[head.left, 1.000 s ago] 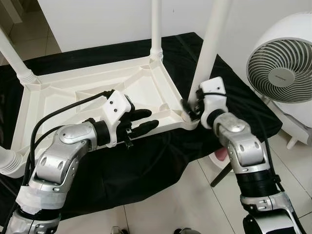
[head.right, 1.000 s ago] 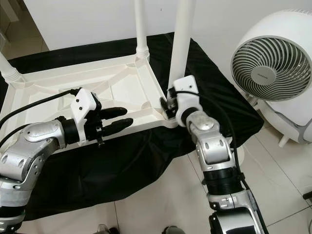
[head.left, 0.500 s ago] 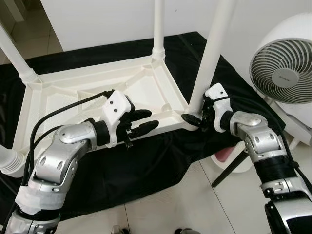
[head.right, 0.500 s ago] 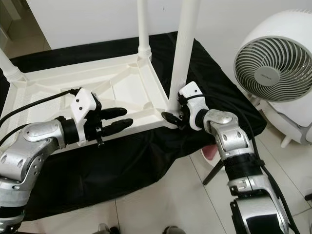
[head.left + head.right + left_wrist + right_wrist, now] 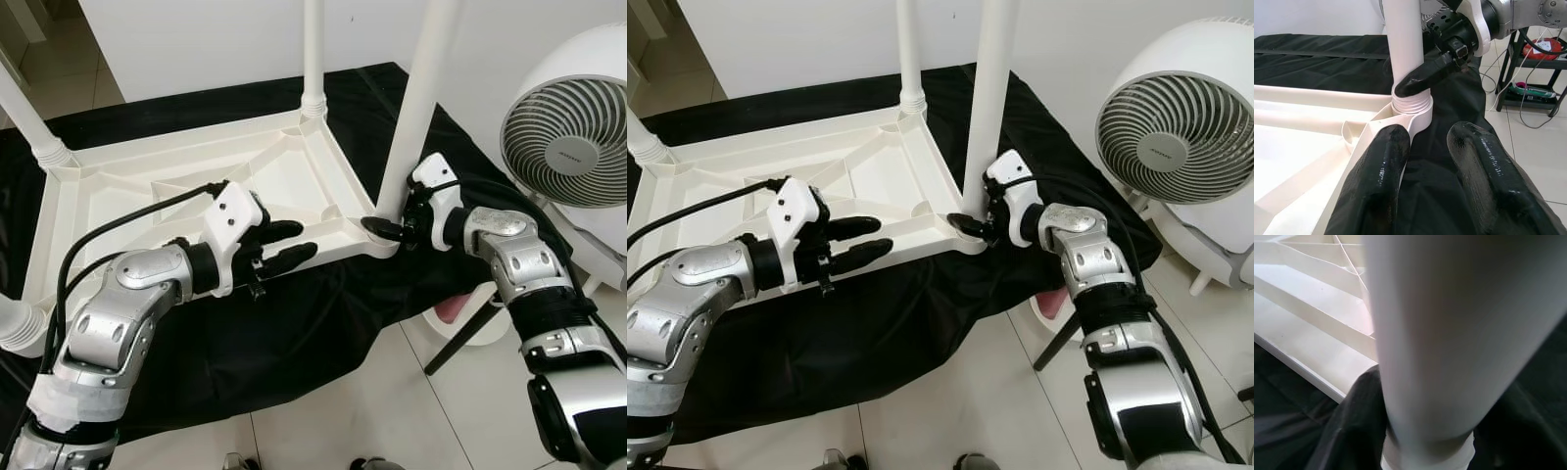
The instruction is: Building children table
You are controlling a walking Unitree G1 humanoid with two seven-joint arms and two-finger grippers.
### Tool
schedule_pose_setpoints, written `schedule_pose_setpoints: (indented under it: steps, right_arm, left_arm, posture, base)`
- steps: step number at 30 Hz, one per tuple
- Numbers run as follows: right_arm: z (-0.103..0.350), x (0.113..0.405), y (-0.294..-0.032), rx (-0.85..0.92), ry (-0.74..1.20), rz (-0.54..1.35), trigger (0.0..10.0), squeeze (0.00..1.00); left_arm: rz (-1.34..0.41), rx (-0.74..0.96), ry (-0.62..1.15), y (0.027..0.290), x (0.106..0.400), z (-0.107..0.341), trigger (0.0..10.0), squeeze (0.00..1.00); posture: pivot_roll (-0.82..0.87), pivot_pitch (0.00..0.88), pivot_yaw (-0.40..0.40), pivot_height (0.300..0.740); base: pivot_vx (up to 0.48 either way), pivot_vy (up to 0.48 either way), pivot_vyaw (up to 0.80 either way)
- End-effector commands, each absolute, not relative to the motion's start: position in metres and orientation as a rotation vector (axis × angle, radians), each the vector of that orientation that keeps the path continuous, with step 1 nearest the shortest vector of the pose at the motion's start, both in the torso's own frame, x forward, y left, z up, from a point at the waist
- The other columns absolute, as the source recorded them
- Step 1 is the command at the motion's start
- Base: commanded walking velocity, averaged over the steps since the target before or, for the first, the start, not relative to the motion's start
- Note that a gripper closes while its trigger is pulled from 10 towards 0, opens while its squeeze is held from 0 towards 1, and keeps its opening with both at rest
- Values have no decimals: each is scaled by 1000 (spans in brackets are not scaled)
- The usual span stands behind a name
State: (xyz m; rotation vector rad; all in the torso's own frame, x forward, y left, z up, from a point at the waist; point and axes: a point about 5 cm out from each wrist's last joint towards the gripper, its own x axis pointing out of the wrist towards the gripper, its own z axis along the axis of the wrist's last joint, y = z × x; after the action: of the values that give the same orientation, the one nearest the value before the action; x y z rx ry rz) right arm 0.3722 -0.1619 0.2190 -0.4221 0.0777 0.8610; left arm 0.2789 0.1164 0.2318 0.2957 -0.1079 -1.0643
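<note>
A white plastic children's table [image 5: 196,186] lies upside down on a black cloth [image 5: 294,333], with its legs pointing up. My right gripper [image 5: 387,227] is shut on the near right leg [image 5: 416,98] just above its threaded socket. One black finger [image 5: 1425,76] crosses the front of the leg's base, and the leg [image 5: 1449,333] stands very close in the right wrist view. My left gripper [image 5: 294,245] is open at the table's front rim, left of that corner. One of its fingers [image 5: 1376,181] lies over the rim and the other rests above the cloth.
Three more white legs stand in the far right corner [image 5: 313,49], the far left corner [image 5: 24,108] and the near left corner [image 5: 15,328]. A large white fan [image 5: 573,142] stands close on the right. Tiled floor [image 5: 343,421] lies in front, with a pink object [image 5: 451,308] by the cloth's edge.
My right wrist has swung from above the corner to the right side of the leg, and its fingers now reach in level at the leg's base. The left gripper has stayed put.
</note>
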Motion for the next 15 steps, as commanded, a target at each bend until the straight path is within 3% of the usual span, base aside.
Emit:
schedule_pose_setpoints:
  steps: [1,8,15]
  right_arm:
    - [210,371,-153,-434,111,899,0,0]
    - [197,361,-139,-368,153,834,0,0]
    - [187,328,-100,-200,122,831,0,0]
  left_arm:
    - [-1022,295,-109,120,278,233,10000,0]
    - [-1021,293,-107,120,277,232,10000,0]
    - [-1028,286,-101,119,277,231,10000,0]
  posture:
    - [-73,157,77,740]
    - [-77,160,70,740]
    - [-88,167,76,740]
  base:
    - [0,0,0]
    - [0,0,0]
    - [0,0,0]
